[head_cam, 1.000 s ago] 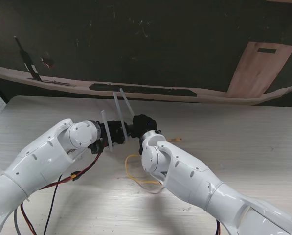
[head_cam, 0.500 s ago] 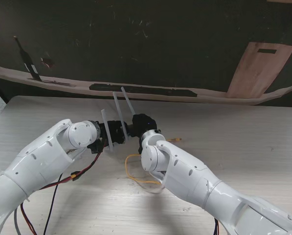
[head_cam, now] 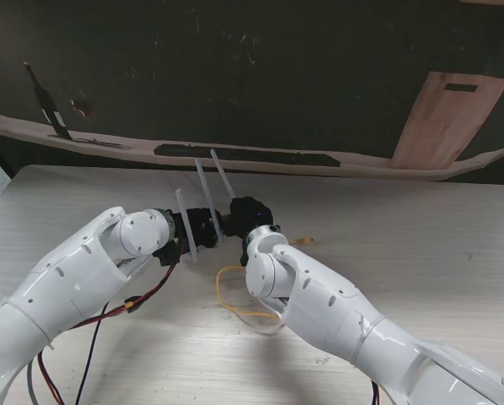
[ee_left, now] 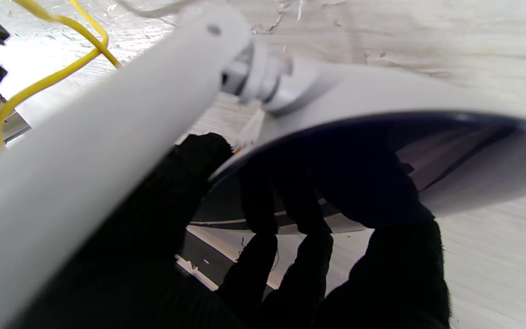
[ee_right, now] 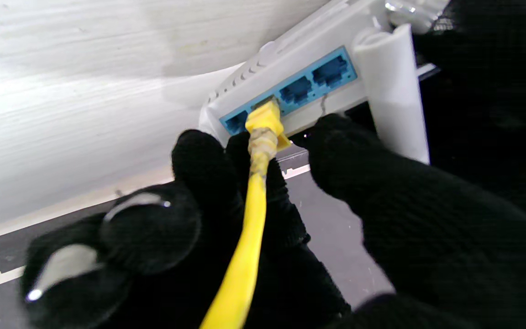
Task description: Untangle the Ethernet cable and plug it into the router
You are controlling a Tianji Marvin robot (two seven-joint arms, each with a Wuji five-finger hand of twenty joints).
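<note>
The pale, whitewashed wood-grain table top (head_cam: pixel 420 245) fills the lower part of the stand's view. A thin yellow Ethernet cable (head_cam: pixel 231 297) lies on it in a loose loop near the middle, partly hidden by the right arm. Its small yellow far end (head_cam: pixel 302 240) rests on the boards just right of centre.

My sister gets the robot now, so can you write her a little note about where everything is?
Left hand: black-gloved, shut on the white plastic router, holding it off the table.
Right hand: shut on the yellow Ethernet cable just behind its plug.
Done: plug is at the second blue port; the rest of the cable loops loosely on the pale wooden table.
Left: can't tell if it's fully in. Push it home, let go.
</note>
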